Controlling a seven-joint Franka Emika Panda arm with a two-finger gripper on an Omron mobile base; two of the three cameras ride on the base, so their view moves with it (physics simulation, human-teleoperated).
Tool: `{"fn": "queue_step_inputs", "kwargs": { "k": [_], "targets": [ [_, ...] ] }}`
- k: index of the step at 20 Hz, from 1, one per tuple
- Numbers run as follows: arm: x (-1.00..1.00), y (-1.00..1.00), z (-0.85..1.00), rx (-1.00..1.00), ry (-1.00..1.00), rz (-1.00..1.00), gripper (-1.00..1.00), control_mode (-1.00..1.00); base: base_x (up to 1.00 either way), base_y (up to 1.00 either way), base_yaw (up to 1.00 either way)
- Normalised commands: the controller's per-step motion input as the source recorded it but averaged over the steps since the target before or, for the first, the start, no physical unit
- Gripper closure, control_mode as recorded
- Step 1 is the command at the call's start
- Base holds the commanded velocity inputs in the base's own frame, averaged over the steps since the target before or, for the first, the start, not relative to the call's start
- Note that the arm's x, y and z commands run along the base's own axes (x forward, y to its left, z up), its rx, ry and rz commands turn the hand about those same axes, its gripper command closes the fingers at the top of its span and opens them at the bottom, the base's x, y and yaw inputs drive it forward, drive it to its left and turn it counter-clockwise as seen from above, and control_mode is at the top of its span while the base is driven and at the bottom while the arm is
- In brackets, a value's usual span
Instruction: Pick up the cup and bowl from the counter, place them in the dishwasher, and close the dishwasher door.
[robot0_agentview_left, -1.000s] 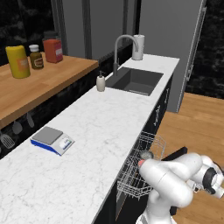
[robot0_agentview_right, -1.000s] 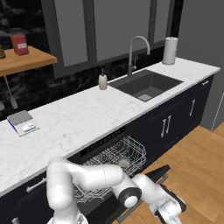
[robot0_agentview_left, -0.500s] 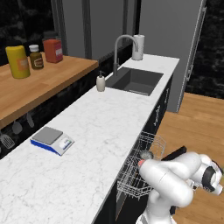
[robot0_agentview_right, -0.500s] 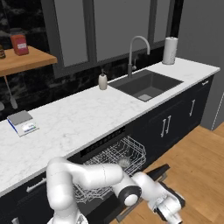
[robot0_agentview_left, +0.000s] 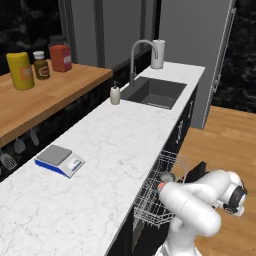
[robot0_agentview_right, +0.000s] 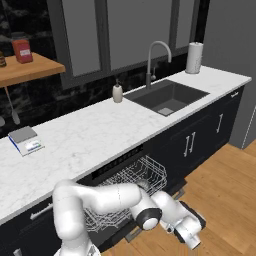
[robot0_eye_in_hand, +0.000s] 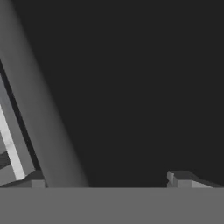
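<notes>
One wire rack (robot0_agentview_left: 162, 192) (robot0_agentview_right: 131, 187), silvery-white, pulled out of the dishwasher (robot0_agentview_right: 122, 165) under the bench (robot0_agentview_left: 105, 165) (robot0_agentview_right: 95, 132); its long axis runs along the cabinet face.
One bowl (robot0_agentview_left: 167, 176), grey, round, seated in the far part of the rack, mouth upward.
One cup (robot0_agentview_left: 161, 186), red; a small red patch at the arm's edge just nearer than the bowl, in the rack; which way it points cannot be told.
One dishwasher door (robot0_agentview_right: 182, 200), flat black panel, partly raised, its outer edge well off the floor; mostly covered by the arm in both base views. In the hand view a dark flat surface lies close ahead with a grey bar slanting down the left side.
One gripper (robot0_eye_in_hand: 107, 181), low beside the rack at the door's outer end; fingers (robot0_eye_in_hand: 177, 179) set wide apart, nothing between them.
Bench top: long white marble, running from near left to far right; sink (robot0_agentview_left: 152, 92) (robot0_agentview_right: 167, 97) with tap at the far end, soap bottle (robot0_agentview_left: 115, 94) (robot0_agentview_right: 117, 93) beside it, kitchen scale (robot0_agentview_left: 59, 160) (robot0_agentview_right: 26, 140) near the left edge. The broad middle stretch is bare marble.
Open room: wooden floor to the right of the rack and beyond the door's edge.
</notes>
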Motion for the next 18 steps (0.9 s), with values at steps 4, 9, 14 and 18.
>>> {"fn": "queue_step_inputs", "kwargs": {
  "k": [4, 9, 14, 18],
  "targets": [
    [0.0, 1.0, 0.0, 0.13, -0.28, 0.21, -1.0, -1.0, 0.0, 0.0, 0.0],
    [0.0, 1.0, -0.01, 0.08, -0.26, 0.14, -1.0, -1.0, 0.0, 0.0, 0.0],
    [0.0, 1.0, -0.09, 0.03, -0.24, 0.11, -1.0, -1.0, 0.0, 0.0, 0.0],
    [0.0, 1.0, -0.2, 0.0, -0.24, 0.09, -1.0, -1.0, 0.0, 0.0, 0.0]
  ]
}}
